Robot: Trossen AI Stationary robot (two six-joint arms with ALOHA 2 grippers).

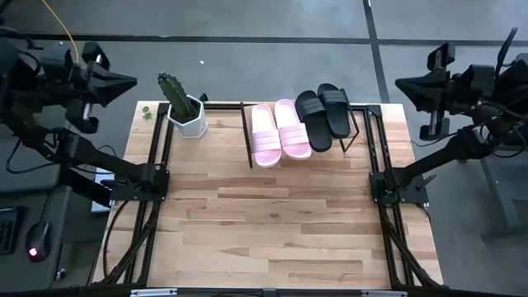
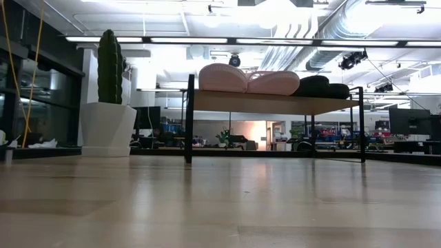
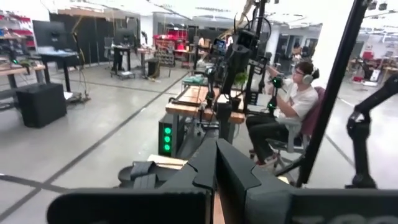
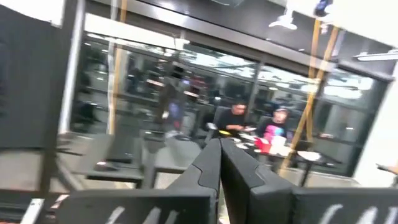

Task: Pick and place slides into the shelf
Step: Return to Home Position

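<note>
Four slides lie side by side on the shelf, which stands at the table's far edge. A potted cactus stands just left of the shelf.

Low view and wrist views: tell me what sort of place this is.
Probably an open-plan robotics lab or workshop: exposed ceiling ducts, a workbench loaded with dark equipment, and a person seated beside it.

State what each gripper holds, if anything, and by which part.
Nothing: left gripper and right gripper are shut, empty; the slides lie on the shelf.

four slides, seemingly all on the shelf
</note>
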